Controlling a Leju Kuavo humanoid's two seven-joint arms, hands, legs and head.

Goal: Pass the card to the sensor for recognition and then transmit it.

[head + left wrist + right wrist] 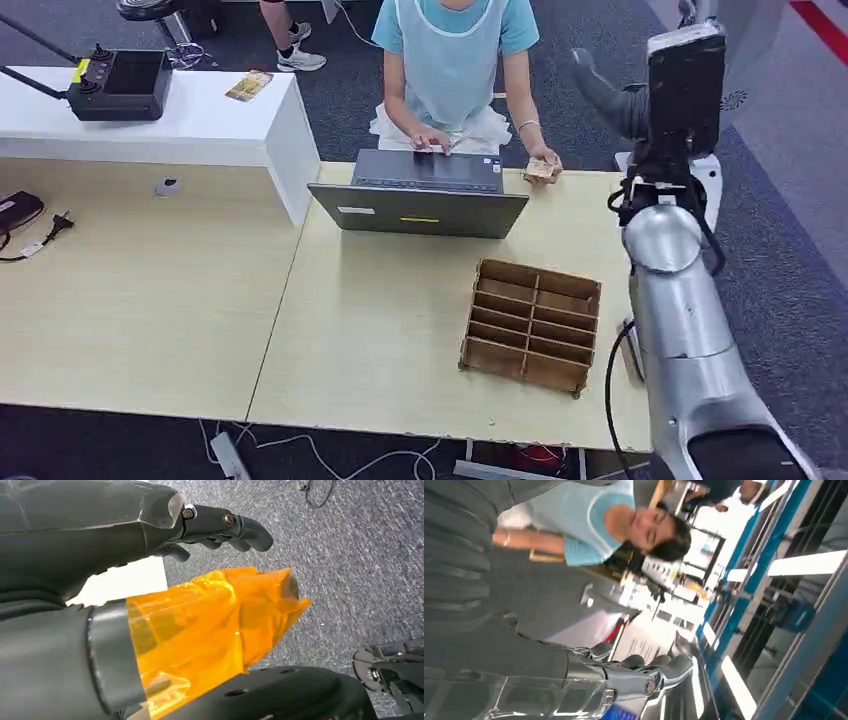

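Slotted wooden organizer (532,325) on pale laminate table (380,330).

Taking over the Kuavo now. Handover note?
Left robot hand: hangs over the floor, holds nothing.
Right robot hand: raised toward the person; holds nothing.
Person's hand holds a card-like item beside the laptop; another card lies on the white table. Wooden organizer sits on the desk.
Done: nothing visible. Left: scan, then pass the card.
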